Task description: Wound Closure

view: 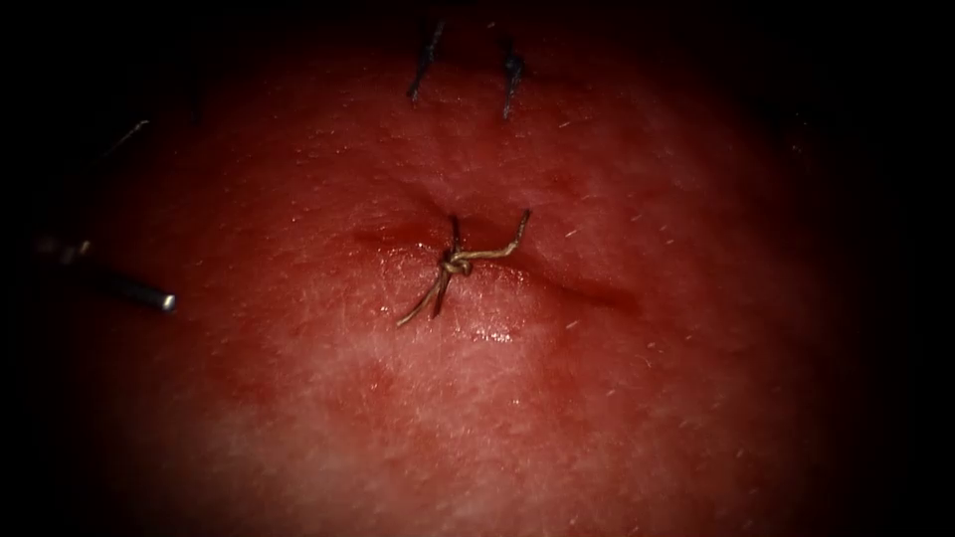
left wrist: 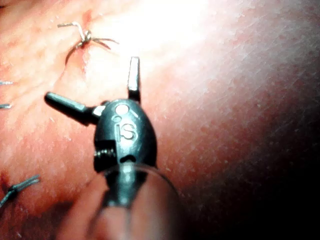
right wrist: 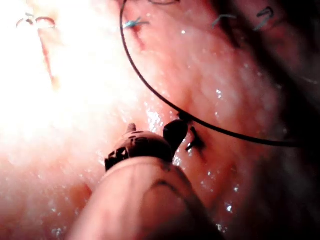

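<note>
The tissue (view: 557,418) has a cut (view: 587,290) running left to right. A tied tan knot (view: 456,265) with short cut ends sits across the cut. At the far left of the endoscope view one of the left tool's fingertips (view: 164,300) gleams above the tissue, well left of the knot. The left tool (left wrist: 90,79) is wide open and holds nothing, and the knot (left wrist: 85,36) lies just beyond it. The right tool (right wrist: 178,125) is open beside the dark thread (right wrist: 150,82), which arcs away over the wet tissue to both sides.
Two dark stitch ends (view: 423,65) (view: 510,80) stand at the far edge of the tissue. Blue thread ends (left wrist: 20,185) (right wrist: 134,22) poke out of other stitches. A short dark thread end (right wrist: 195,142) lies by the right tool. Red fluid glistens below the knot (view: 487,333).
</note>
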Robot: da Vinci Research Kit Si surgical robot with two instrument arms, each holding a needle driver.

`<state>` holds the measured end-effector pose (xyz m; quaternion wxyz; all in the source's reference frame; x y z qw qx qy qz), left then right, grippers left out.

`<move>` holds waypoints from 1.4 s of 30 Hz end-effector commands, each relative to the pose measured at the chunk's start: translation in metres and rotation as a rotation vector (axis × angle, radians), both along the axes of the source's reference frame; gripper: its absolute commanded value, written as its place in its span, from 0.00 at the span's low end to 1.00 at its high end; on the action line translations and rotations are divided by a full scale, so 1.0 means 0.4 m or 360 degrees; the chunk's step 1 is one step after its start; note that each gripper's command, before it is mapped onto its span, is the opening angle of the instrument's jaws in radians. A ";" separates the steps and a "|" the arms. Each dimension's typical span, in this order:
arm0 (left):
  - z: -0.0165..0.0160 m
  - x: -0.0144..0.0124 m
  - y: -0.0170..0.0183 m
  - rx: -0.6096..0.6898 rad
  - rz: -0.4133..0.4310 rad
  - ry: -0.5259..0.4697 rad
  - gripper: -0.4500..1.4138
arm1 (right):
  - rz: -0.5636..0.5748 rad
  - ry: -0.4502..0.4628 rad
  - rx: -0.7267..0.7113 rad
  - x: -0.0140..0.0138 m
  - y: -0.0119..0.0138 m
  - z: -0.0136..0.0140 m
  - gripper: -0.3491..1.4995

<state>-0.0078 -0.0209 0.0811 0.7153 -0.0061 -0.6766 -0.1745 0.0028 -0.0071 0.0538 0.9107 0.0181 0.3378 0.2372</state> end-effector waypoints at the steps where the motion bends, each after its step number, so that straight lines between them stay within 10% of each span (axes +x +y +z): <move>1: 0.0016 -0.0020 -0.0016 0.0001 -0.0004 0.0003 0.73 | -0.0012 0.0081 -0.0001 0.0096 -0.0044 0.0014 0.93; 15: -0.0031 -0.0116 -0.0016 0.0297 0.0068 0.0120 0.76 | -0.0248 0.0836 -0.0198 0.0548 -0.0296 0.0062 0.89; 22: -0.0090 -0.0142 -0.0024 0.0373 0.0161 0.0251 0.77 | -0.0312 0.0932 -0.0292 0.0671 -0.0312 0.0086 0.83; 42: -0.0044 -0.0169 -0.0026 0.0416 0.0181 0.0382 0.61 | -0.0578 0.0808 -0.0318 0.0622 -0.0128 0.0045 0.64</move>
